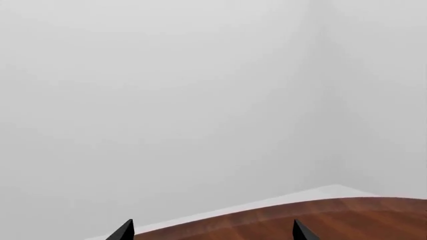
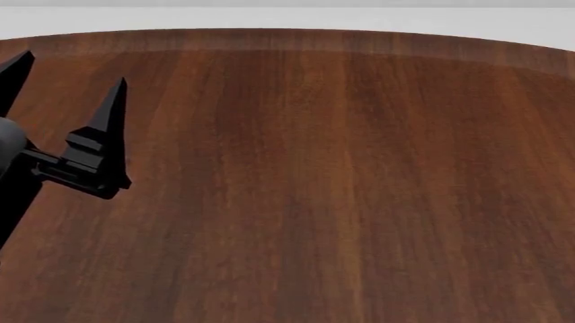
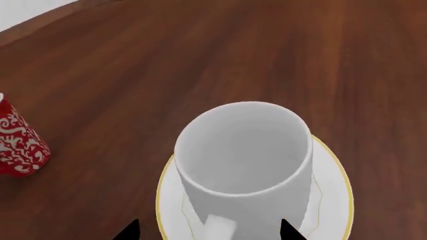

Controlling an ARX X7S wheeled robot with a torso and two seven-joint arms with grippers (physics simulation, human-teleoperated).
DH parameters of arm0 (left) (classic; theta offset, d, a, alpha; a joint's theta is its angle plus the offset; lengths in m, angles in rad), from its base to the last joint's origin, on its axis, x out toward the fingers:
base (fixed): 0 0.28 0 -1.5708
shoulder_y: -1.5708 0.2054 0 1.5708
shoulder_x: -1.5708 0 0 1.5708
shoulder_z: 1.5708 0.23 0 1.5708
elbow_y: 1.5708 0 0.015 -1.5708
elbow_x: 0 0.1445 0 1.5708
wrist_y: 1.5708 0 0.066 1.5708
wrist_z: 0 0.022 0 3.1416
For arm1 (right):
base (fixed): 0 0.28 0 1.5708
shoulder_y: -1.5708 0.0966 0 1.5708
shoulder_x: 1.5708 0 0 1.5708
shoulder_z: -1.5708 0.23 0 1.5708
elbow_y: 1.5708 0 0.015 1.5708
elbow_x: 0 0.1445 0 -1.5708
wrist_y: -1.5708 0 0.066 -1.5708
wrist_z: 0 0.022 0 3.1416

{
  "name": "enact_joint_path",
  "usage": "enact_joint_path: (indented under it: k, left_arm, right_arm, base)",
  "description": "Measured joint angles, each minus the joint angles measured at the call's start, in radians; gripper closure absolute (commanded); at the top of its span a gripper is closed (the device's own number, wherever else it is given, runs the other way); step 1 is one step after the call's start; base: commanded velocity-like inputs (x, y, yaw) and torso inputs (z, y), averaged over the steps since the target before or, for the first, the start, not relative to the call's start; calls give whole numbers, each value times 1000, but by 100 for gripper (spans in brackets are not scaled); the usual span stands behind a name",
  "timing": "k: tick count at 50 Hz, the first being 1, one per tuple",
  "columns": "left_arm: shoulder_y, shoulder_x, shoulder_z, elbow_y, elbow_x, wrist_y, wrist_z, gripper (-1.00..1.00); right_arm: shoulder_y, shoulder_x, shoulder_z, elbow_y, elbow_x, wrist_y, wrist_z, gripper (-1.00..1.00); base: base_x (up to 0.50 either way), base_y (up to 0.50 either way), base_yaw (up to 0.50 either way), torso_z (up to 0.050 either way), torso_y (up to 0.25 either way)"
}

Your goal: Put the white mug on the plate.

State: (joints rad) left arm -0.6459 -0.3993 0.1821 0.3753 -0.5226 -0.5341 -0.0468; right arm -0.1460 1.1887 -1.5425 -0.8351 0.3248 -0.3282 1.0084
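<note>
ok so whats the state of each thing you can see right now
white mug: upright, empty, standing on the plate
plate: flat on the table, mug on it
red mug: on the table, apart from the plate
left gripper: open, empty, over the table
right gripper: open, fingertips either side of the white mug

Both claws (image 2: 67, 74) (image 3: 210, 231) — fingers spread

A bare simulated room is shown, not a furnished home. A dark wooden table (image 2: 341, 188) is set against plain pale-grey walls (image 1: 167, 100).
</note>
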Motion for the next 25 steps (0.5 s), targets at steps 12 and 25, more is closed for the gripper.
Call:
enact_joint_path:
  k: [12,25]
  left_arm:
    - [-5,-6,-5,18,-17,-20,-10,-100]
    - [-9,-13,-14,30,-34,-34,-17,-100]
  right_arm:
    - [-23,31,-10,-71,-88,40,53,-100]
    - [-8,95,-29,-166,-178,99,108,-100]
  base:
    - [0,0,0,0,0]
    - [0,0,0,0,0]
